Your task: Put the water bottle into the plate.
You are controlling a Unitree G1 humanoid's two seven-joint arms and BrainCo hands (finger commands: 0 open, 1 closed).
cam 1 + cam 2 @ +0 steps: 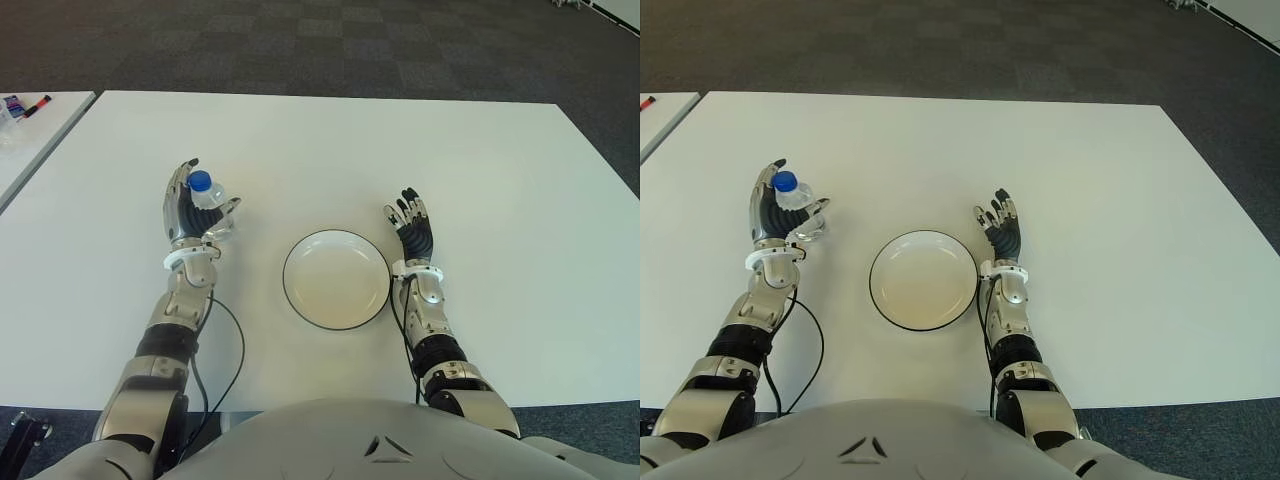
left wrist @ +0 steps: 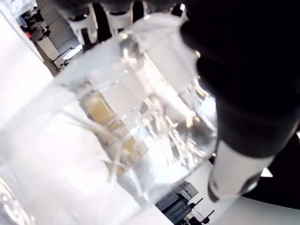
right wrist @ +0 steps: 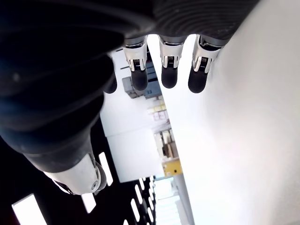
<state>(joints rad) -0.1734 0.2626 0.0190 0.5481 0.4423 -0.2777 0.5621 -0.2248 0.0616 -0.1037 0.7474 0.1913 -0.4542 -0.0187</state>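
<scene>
A clear water bottle (image 1: pixel 207 197) with a blue cap stands upright inside my left hand (image 1: pixel 196 215), to the left of the plate. The fingers stand open beside its body; in the left wrist view the transparent bottle (image 2: pixel 131 136) fills the picture with a dark finger (image 2: pixel 243 93) next to it. A white plate (image 1: pixel 336 279) with a dark rim lies on the table between my two hands, holding nothing. My right hand (image 1: pixel 411 228) shows just right of the plate, fingers straight and spread, nothing in it.
The white table (image 1: pixel 400 150) stretches wide behind and to both sides of the plate. A black cable (image 1: pixel 232 350) loops on it near my left forearm. A second table (image 1: pixel 30 120) with markers sits at the far left.
</scene>
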